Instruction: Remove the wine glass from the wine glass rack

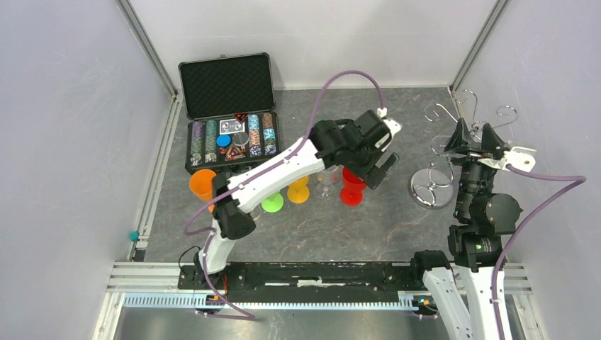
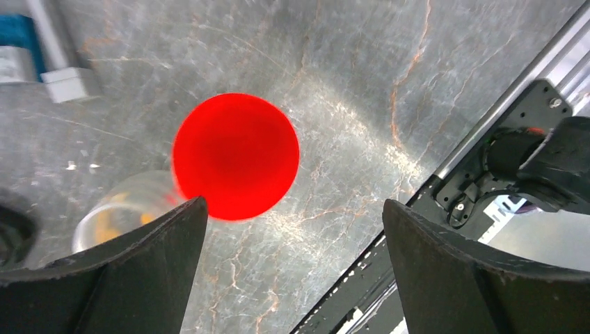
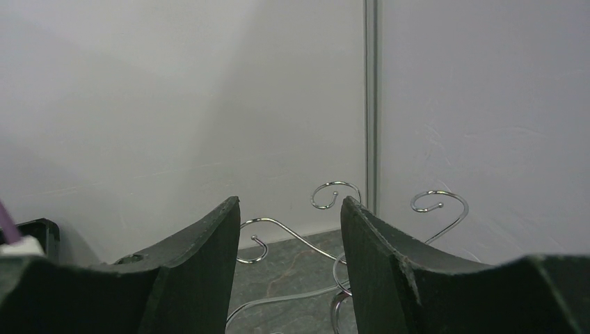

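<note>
Glasses point(image 1: 298, 190) stand in a row across the middle of the surface point(image 1: 340, 234). The red glass point(image 2: 235, 154) is upright at the row's right end, with a clear glass point(image 2: 118, 209) just beside it. Left claw point(image 2: 293, 203) hangs above the red glass, jaws wide apart, touching nothing. Rack point(image 1: 431, 188) stands on its round base to the right, apart from the row. Right claw point(image 3: 291, 202) sits at the top hooks, jaws partly apart, clamping nothing. Chip case point(image 1: 228, 113) lies open at the far left.

Red wine glass point(image 1: 352, 191) upright on table, left of wine glass rack point(image 1: 431, 188). Left gripper point(image 1: 378, 168) directly above glass. Right gripper point(image 1: 476, 142) over rack's right side.
</note>
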Available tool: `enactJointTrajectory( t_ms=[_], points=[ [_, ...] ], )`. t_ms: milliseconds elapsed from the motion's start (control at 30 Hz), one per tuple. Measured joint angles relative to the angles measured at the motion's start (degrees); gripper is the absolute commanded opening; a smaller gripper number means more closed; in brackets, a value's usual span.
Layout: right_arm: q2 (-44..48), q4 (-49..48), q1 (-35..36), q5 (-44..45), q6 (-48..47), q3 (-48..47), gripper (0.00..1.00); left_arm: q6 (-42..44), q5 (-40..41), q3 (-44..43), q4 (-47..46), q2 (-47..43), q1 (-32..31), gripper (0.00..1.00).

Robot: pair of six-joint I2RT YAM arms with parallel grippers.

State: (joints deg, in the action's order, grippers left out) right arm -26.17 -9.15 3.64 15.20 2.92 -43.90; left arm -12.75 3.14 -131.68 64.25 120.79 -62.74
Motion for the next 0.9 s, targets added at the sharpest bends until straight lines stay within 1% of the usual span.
enactJointTrajectory(
  t_ms=[100, 233, 333, 433, 467, 567, 600, 633, 733, 900],
  points=[
    [-0.3, 0.9, 0.0, -0.2, 0.0, -0.5, 0.61, 0.0, 2.1, 0.1, -0.1, -4.9, 0.0, 1.00],
    [-0.6, 1.6, 0.0, -1.0, 0.0, -1.6, 0.61, 0.0, 9.3, 3.3, -1.7, -15.6, 0.0, 1.00],
    [-0.6, 2.9, 0.0, -1.7, -0.3, -2.8, 0.60, 0.0, 17.2, 8.7, -3.7, -25.6, 0.0, 1.00],
    [-1.2, 5.8, 0.0, -2.5, -0.9, -5.7, 0.63, 0.1, 24.2, 15.6, -6.1, -35.2, 0.0, 1.00],
    [-1.5, 6.9, 0.0, -2.7, -1.3, -7.1, 0.66, 0.1, 26.3, 18.2, -6.6, -38.5, 0.0, 1.00],
    [-1.5, 8.7, 0.0, -2.7, -2.9, -9.6, 0.79, 0.5, 32.4, 27.1, -9.0, -48.9, 0.0, 1.00],
    [-1.2, 8.9, 0.0, -2.6, -3.5, -9.7, 0.91, 0.7, 34.1, 29.9, -9.6, -52.4, 0.0, 1.00],
    [-0.8, 9.3, 0.0, -2.4, -4.0, -9.7, 0.98, 0.9, 35.5, 32.3, -10.1, -55.8, 0.0, 1.00],
    [0.3, 10.8, 0.0, -0.5, -5.7, -9.7, 0.98, 1.0, 38.7, 36.6, -10.4, -64.4, 0.0, 1.00],
    [2.1, 12.8, 0.0, 5.5, -6.3, -9.7, 0.98, 0.9, 42.2, 39.5, -10.6, -76.0, 0.0, 1.00]
  ],
)
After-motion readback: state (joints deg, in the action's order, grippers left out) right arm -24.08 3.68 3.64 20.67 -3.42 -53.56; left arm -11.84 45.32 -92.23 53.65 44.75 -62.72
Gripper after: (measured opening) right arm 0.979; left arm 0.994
